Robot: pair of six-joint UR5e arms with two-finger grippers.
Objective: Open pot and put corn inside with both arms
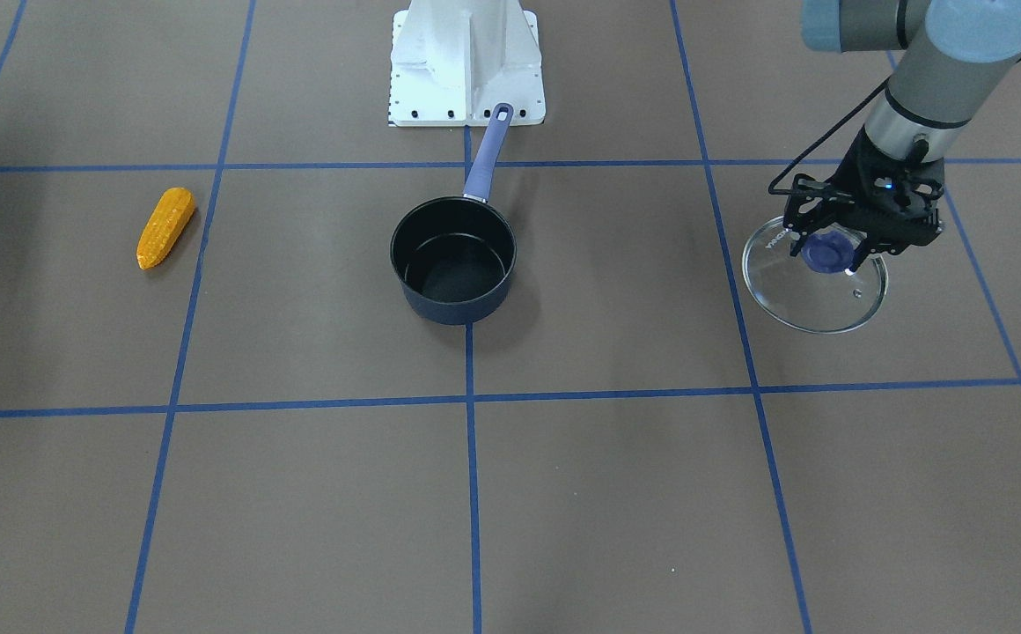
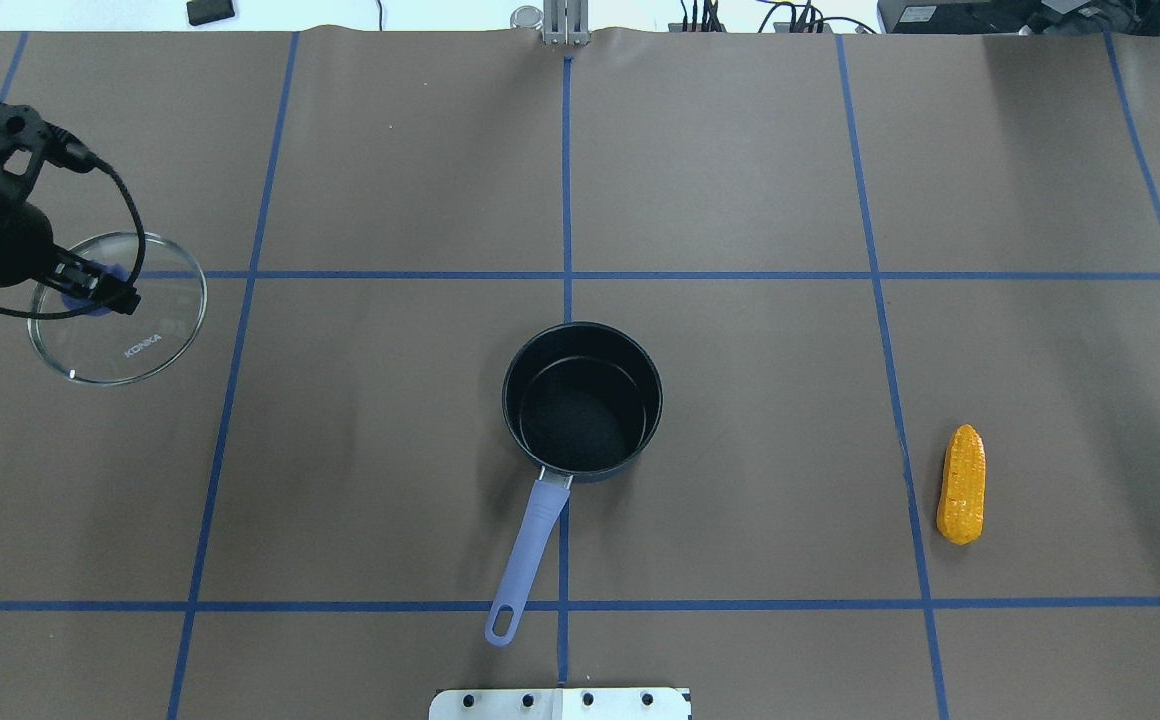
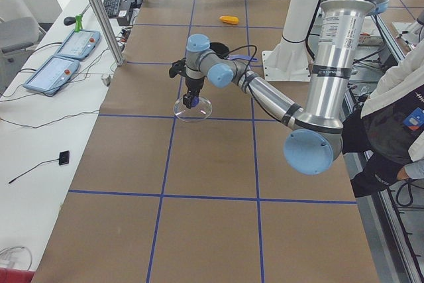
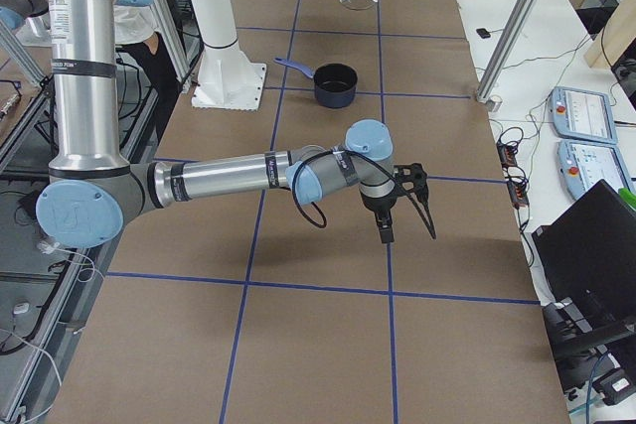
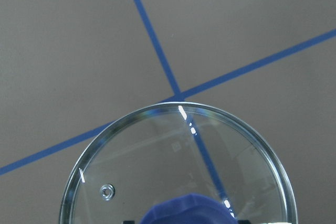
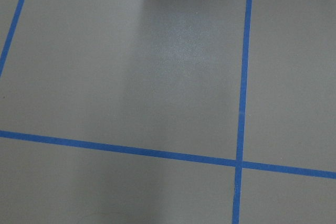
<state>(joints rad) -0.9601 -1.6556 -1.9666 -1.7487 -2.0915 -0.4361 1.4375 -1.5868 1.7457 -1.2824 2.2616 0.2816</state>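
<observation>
Left hand (image 1: 838,249) grips the glass lid (image 1: 814,304) by its knob, well aside of the open pot (image 1: 453,260) mid-desk (image 1: 616,493). The corn (image 1: 165,227) lies well off on the opposite side. Right hand (image 4: 407,230): open or closed, cannot tell. Best to set the lid flat before letting go.

grey tubular arms (image 3: 336,48) with light-blue joint caps (image 3: 311,152), black left gripper (image 1: 830,254) with looping black cable (image 1: 819,141), white bolted base (image 1: 466,92).
</observation>
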